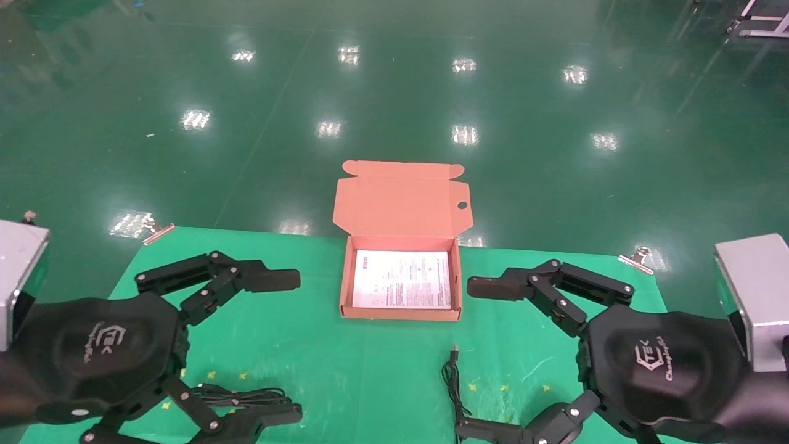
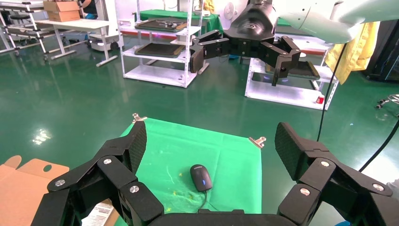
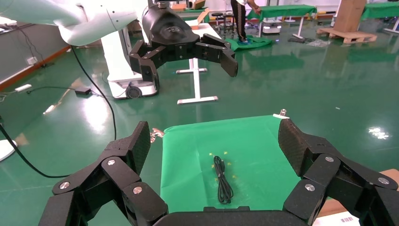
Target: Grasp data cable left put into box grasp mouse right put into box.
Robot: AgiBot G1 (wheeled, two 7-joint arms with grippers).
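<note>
Salmon-orange box point(image 1: 400, 203) w/ white printed sheet point(image 1: 402, 279); green cloth point(image 1: 345, 364); black mouse point(image 2: 201, 177), blue-ish spot maybe; black cable point(image 3: 223, 181).

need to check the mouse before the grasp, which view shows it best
The left wrist view: the mouse lies whole on the green cloth, framed by the open left gripper. The head view shows only its cord, plug and part of the body; the right gripper covers the rest. The right wrist view misses it.

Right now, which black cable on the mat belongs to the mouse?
The cord beside the right gripper, running to the mouse; the data cable by the left gripper is a loose bundle.
</note>
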